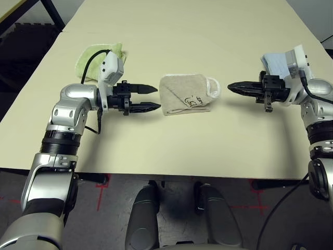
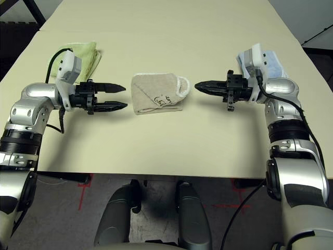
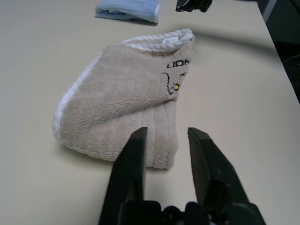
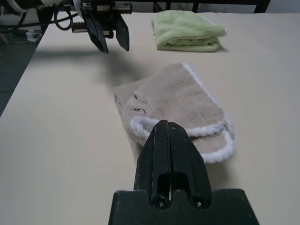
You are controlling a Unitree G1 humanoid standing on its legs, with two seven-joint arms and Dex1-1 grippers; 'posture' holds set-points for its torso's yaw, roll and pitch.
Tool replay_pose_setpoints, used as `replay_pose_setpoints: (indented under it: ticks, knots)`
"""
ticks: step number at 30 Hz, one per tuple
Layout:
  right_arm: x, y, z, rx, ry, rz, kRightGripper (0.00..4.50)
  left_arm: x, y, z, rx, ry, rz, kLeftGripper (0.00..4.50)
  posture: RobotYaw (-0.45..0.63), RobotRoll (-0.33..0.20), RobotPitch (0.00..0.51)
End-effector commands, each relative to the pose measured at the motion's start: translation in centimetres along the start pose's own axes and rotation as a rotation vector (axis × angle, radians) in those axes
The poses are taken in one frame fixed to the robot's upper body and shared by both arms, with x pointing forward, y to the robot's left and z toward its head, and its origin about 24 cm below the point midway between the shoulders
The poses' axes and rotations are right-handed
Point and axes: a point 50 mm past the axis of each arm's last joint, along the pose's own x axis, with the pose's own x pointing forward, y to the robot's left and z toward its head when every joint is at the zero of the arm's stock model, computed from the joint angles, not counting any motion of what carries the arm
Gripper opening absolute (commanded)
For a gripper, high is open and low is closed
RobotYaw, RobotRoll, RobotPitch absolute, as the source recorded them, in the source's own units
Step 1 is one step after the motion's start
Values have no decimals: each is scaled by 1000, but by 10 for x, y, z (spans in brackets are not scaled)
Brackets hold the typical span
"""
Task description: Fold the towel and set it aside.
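Observation:
The towel, beige with white piped edging and a dark printed mark, lies folded into a small bundle at the middle of the table. My left gripper hovers just to its left, pointing at it, open with nothing between its fingers; in the left wrist view the fingers stand just short of the towel. My right gripper is shut and empty, its tip a short gap from the towel's right edge. The right wrist view shows the shut gripper before the towel.
A folded lime-green cloth lies at the left behind my left arm. A folded light-blue cloth lies at the right behind my right wrist. The table's front edge runs well below the towel. Bare tabletop stretches beyond it.

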Motion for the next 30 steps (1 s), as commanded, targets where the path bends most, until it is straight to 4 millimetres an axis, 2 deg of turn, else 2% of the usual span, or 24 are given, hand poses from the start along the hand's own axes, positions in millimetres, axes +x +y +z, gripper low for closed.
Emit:
replay_pose_setpoints:
  ticks: [1,2,7,10,15,20,30]
  knots:
    - [13,1,12,-25,-46,25,0,12,0,4,-1,-22,2,397,-55,0,197]
    - [18,1,14,-24,-60,38,0,17,-1,6,-7,-38,-3,43,-55,0,197]
    - [38,4,20,-8,-108,67,0,36,-5,12,-17,-67,-32,43,-43,0,198]
    - [45,8,16,11,-87,82,0,42,-6,12,-16,-52,-45,43,-40,0,197]
    - [46,14,-3,23,59,100,0,42,-6,10,-15,-17,-58,43,-41,0,197]
    - [45,10,-22,10,196,47,0,39,-6,9,-17,-3,-60,43,-32,0,201]
    - [65,-1,-38,-41,242,-89,0,40,-9,12,-15,-29,-69,43,-18,0,212]
